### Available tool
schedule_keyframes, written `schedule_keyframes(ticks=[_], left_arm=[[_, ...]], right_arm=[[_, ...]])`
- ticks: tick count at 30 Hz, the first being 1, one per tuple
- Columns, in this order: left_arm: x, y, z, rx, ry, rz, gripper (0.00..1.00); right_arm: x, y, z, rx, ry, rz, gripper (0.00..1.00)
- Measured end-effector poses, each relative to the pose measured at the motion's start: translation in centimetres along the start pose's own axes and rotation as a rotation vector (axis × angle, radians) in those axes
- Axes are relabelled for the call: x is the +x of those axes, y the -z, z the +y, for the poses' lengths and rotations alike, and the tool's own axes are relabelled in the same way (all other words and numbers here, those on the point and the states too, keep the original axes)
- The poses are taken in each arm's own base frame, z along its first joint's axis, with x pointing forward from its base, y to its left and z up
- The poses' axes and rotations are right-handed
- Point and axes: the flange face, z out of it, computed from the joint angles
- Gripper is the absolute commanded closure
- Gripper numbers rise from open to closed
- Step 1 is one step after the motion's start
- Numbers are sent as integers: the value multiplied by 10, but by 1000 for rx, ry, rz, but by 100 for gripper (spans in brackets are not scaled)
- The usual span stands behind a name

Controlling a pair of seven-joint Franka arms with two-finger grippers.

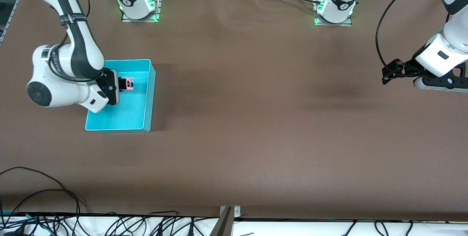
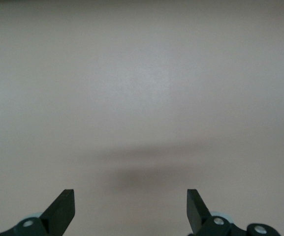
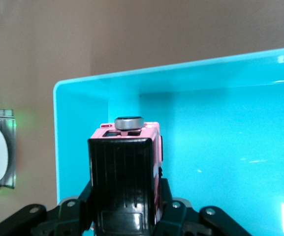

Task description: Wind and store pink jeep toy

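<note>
Pink jeep (image 1: 128, 84) held up over the turquoise bin (image 1: 144, 117).

Tiny, boxy, black roof; clamped in the right gripper (image 1: 123, 84), spare wheel (image 3: 128, 122) pointing toward three o'clock, above the bin's twelve o'clock half.

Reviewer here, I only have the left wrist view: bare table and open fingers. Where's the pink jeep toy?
Observer: The right end effector holds the pink jeep toy over the turquoise bin.
Reviewer: Released yet?
Observer: No; in the right wrist view the fingers are shut on the jeep, above the bin's floor.
Reviewer: And my arm?
Observer: The left end effector hangs open over bare table at the left arm's end, waiting.
</note>
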Motion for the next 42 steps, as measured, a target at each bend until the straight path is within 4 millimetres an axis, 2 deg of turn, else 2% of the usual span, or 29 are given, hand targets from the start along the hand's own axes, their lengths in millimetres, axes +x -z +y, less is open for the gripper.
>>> schedule_keyframes(ticks=[11,13,16,17,25,30,33,36,42], left_arm=[[0,0,0,0,0,0,0],[0,0,0,0,0,0,0],[0,1,1,0,-1,2,0],[0,2,1,0,-2,4,0],[1,6,15,-1,-26,12,0],[1,6,17,-1,-29,12,0],[1,6,17,-1,-29,12,0],[1,6,17,-1,-29,12,0],[1,6,17,-1,-29,12,0]], right_arm=[[-28,-75,-24,-25,4,-5,73],[-34,-86,-27,-34,10,-5,62],[-39,-98,-30,-45,10,-6,21],[-40,-101,-31,-48,9,-7,0],[-40,-104,-33,-59,0,5,0],[-38,-92,-31,-80,-14,30,0],[-35,-71,-27,-91,-17,46,0],[-32,-38,-21,-99,-31,59,0],[-26,54,-18,-118,-167,83,0]])
